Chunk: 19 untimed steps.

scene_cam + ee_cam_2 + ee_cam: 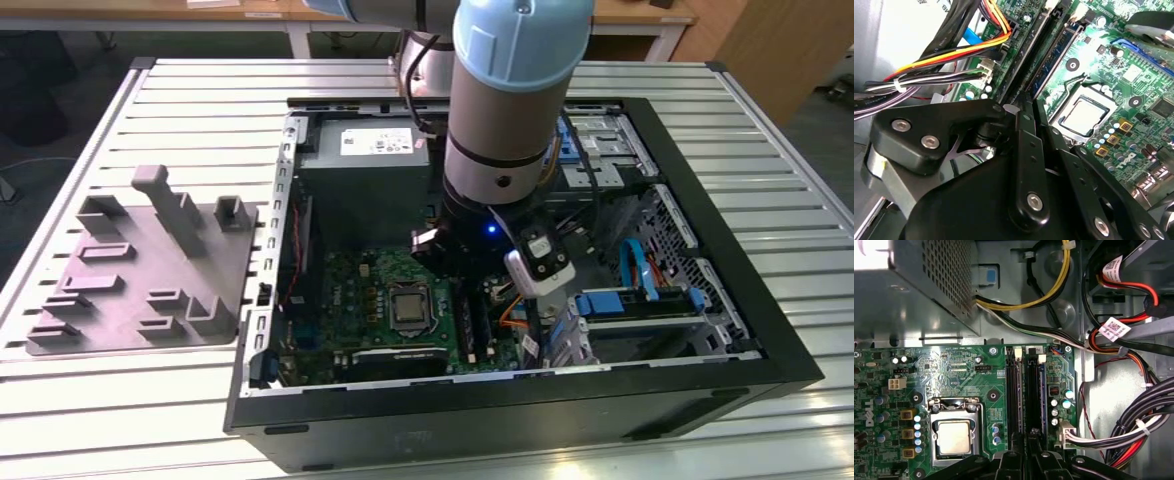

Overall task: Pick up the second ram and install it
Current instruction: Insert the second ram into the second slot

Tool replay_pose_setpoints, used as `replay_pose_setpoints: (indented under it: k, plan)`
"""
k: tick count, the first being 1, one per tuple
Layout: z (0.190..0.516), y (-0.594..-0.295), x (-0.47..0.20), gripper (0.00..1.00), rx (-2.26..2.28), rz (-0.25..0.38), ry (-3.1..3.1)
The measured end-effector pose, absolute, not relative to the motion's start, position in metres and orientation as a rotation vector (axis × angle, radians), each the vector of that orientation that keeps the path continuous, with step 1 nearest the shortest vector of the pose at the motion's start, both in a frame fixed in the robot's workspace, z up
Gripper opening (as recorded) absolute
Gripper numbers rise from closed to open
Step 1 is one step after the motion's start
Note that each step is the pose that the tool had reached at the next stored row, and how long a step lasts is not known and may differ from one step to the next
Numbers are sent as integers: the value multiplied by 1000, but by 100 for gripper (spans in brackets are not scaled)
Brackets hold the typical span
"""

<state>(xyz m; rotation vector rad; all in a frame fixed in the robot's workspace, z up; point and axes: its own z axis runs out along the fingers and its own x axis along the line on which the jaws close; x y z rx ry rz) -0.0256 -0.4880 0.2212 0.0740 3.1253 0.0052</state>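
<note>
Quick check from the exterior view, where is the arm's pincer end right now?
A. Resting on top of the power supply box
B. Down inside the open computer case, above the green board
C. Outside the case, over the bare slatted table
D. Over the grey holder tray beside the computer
B: in the exterior view the arm reaches down into the open computer case, its lower end just above the green board, away from the grey holder tray.
</note>
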Motion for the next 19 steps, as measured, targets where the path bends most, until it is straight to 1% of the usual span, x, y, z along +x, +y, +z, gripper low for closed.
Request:
replay_pose_setpoints:
  k: [15, 17, 18, 19]
  plan:
    - [219, -488, -27, 18, 74, 4, 3125]
    - [219, -488, -27, 17, 74, 4, 3125]
    - [219, -488, -27, 11, 74, 4, 3125]
    - [219, -488, -27, 11, 74, 4, 3125]
